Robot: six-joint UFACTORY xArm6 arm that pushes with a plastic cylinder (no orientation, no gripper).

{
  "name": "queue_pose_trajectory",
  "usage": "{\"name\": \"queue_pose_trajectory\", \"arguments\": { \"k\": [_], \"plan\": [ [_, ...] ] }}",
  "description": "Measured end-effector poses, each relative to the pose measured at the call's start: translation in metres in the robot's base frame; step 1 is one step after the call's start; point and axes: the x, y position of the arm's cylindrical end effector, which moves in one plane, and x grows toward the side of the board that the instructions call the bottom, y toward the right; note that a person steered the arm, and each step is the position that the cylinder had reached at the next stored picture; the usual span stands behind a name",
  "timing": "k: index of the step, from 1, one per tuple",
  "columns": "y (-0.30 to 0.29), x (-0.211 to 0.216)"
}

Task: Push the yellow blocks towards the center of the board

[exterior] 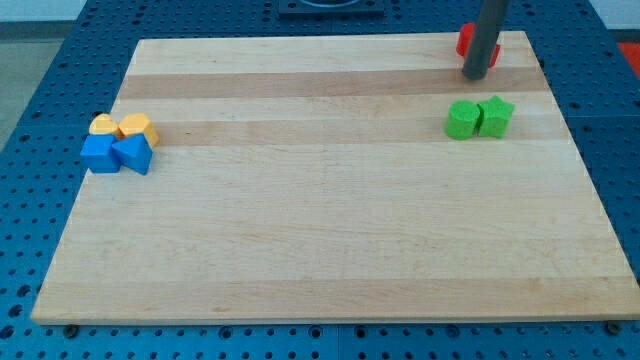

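Note:
Two yellow blocks sit side by side near the board's left edge: a rounded one (103,125) and a hexagon-like one (137,127). Right below them, touching, are a blue cube-like block (99,154) and a blue triangular block (134,155). My tip (475,74) is at the view's top right, far from the yellow blocks, just in front of a red block (466,41) that the rod partly hides.
Two green blocks, a rounded one (462,120) and a star-like one (495,116), stand together below my tip at the right. The wooden board (330,220) lies on a blue perforated table (30,130).

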Motion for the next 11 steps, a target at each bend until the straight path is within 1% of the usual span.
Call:
{"name": "queue_pose_trajectory", "arguments": {
  "k": [1,2,5,6,7,8,9,11],
  "plan": [
    [-0.057,0.01],
    [-0.15,0.006],
    [-0.48,0.01],
    [-0.499,0.014],
    [-0.5,0.032],
    [-0.5,0.087],
    [-0.5,0.119],
    [-0.499,0.129]
  ]
}}
